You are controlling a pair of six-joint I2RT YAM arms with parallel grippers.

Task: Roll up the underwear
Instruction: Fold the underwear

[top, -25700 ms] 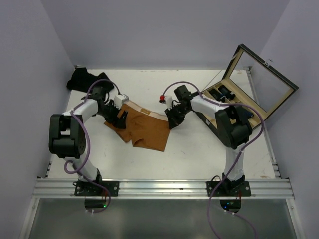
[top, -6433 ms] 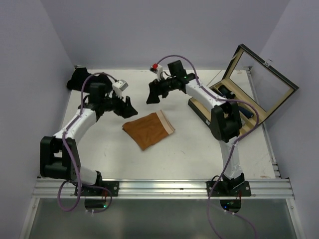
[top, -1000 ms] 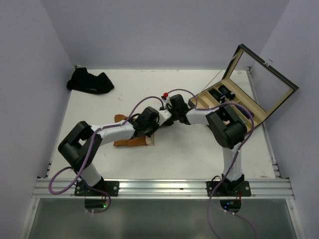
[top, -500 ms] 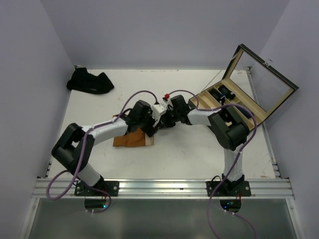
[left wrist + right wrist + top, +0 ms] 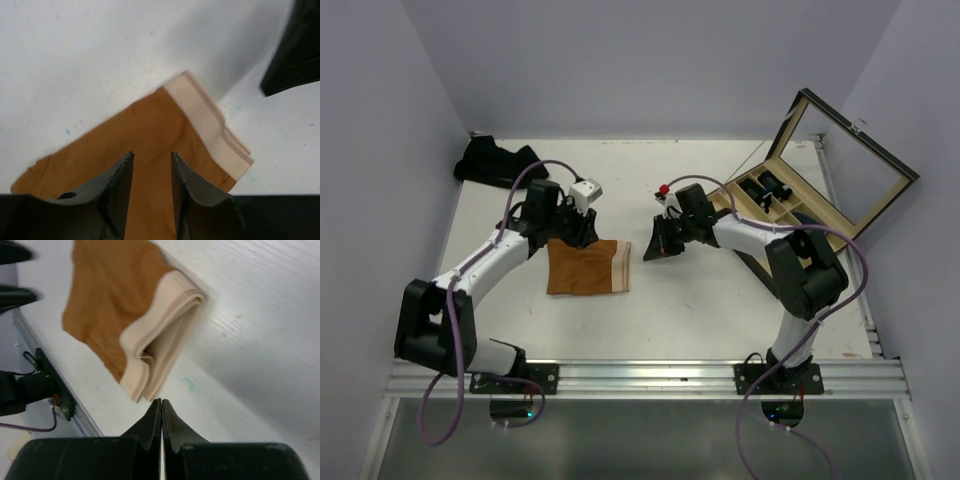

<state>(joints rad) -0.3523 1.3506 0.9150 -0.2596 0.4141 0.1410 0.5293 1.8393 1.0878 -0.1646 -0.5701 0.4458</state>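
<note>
Briefs (image 5: pixel 582 268): orange, folded flat on table (image 5: pixel 720 300), cream waistband (image 5: pixel 621 268) on right.
Left gripper (image 5: pixel 151 159): jaws apart, over briefs, gripping nothing.
Right gripper (image 5: pixel 161 405): jaws together, near waistband.

White table (image 5: pixel 700 300) fills centre of top view, surface bare and matte. Faint wood-like grain on it in right wrist view (image 5: pixel 260 315); small blue speck in left wrist view (image 5: pixel 67 131).

Wooden box (image 5: pixel 798 210) at right of frame, on table, split into compartments. Glass lid (image 5: pixel 845 165) open, tilted back toward right wall.

Aluminium rail (image 5: pixel 650 378) along lower edge. Lavender walls (image 5: pixel 640 60) behind and both sides.
</note>
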